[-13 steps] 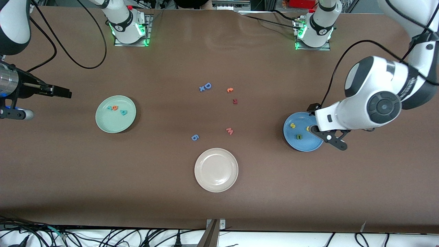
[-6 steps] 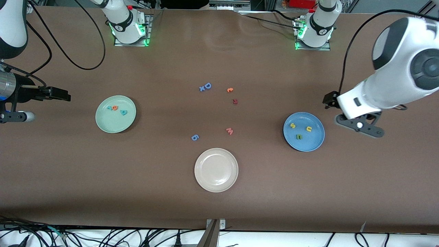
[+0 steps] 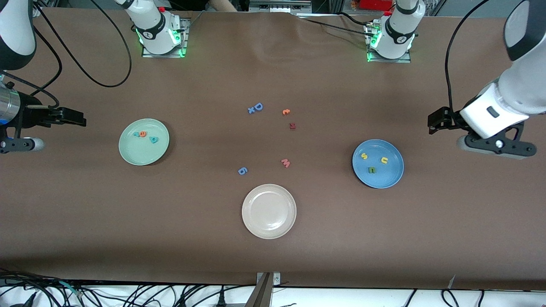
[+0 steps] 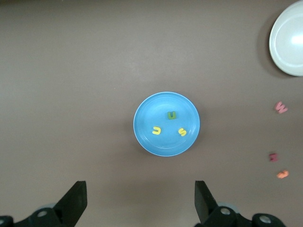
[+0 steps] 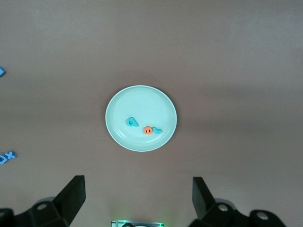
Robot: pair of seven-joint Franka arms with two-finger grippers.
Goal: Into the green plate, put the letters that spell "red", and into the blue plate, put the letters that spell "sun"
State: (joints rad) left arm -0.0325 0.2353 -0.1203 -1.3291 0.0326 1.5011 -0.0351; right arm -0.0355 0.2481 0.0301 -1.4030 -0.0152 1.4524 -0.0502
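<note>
Both grippers, left (image 4: 137,203) and right (image 5: 137,201), hung spread and empty. The yellow s (image 3: 364,156), yellow u (image 3: 384,160) and olive n (image 3: 372,170) lay in the blue plate (image 3: 390,181); the teal r (image 3: 136,134), orange e (image 3: 143,134) and teal d (image 3: 154,139) lay in the green plate (image 3: 136,155). Only the front view showed both plates.

- The left gripper (image 4: 137,205) is cut off by the left wrist view's edge; only two spread fingers (image 4: 73,201) are shown, their mounts partly lost.
- The right gripper (image 5: 137,203) is likewise cropped in the right wrist view, its fingers wide apart.
- The beige-white plate (image 4: 288,43), well away from the left gripper, is cut by the picture's edge.
- A blue piece (image 5: 1,72), far to one side of the right gripper, is clipped at the border; its shape cannot be told.
- The dark red piece (image 3: 292,125) is too small for its letter to be read.
</note>
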